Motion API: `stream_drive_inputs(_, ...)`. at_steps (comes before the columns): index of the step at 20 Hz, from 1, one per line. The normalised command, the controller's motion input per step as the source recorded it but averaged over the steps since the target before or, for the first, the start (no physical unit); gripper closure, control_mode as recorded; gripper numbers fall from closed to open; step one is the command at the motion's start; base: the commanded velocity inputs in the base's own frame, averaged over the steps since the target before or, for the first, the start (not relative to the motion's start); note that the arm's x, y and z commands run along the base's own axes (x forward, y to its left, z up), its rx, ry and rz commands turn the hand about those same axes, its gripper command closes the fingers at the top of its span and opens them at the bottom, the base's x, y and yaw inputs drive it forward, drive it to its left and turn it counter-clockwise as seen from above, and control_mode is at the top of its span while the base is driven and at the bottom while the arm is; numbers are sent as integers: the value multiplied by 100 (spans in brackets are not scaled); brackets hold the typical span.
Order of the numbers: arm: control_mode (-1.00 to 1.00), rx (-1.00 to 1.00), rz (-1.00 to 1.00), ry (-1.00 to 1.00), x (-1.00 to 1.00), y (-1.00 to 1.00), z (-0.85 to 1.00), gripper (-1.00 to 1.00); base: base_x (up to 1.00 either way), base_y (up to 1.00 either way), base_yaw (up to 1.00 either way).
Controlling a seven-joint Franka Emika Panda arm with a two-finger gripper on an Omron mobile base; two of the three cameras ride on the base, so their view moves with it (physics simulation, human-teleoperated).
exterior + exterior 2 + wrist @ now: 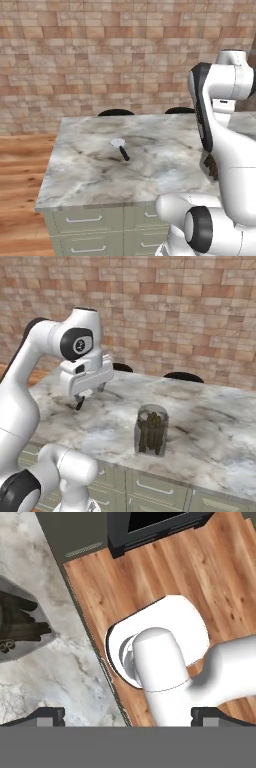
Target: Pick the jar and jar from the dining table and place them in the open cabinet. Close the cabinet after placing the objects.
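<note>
One clear glass jar [151, 430] with dark brown sticks inside stands upright on the dining table [210, 426], near its front edge. In the hand view this jar [17, 624] sits at the left edge, on the marble. My gripper [91, 393] hangs above the table, left of the jar and apart from it, pointing down. In the hand view the gripper [131, 717] is open, its two dark fingertips [47, 714] set wide with nothing between them, over the table's near edge [107, 672]. The marble table [100, 170] also fills the left base view. The cabinet is in view under the marble top.
A small white-headed, black-handled utensil [120, 147] lies on the marble at mid-table. Two dark chair backs [116, 112] stand behind the table before the brick wall. Below the hand are wood floor [200, 572], a sage-green drawer front [75, 532] and a black appliance [150, 527].
</note>
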Motion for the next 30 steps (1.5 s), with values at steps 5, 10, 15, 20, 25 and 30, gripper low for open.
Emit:
stream_drive_inputs(5, -100, 4, -4, -1, 30, -22, -6, -100, 0, 0, 0)
stream_drive_inputs(10, -100, 1, -14, 0, 46, -27, -2, -100, 0, 0, 0)
stream_drive_inputs(15, -100, 0, -19, -1, 3, -18, -13, -100, 0, 0, 0)
stream_drive_inputs(20, -100, 0, -21, -8, -11, -33, -28, -100, 0, 0, 0)
stream_drive_inputs(25, -100, 0, -17, -8, -7, -37, -17, -100, 0, 0, 0)
stream_drive_inputs(30, -100, 0, -10, -4, 6, -22, -7, -100, 0, 0, 0)
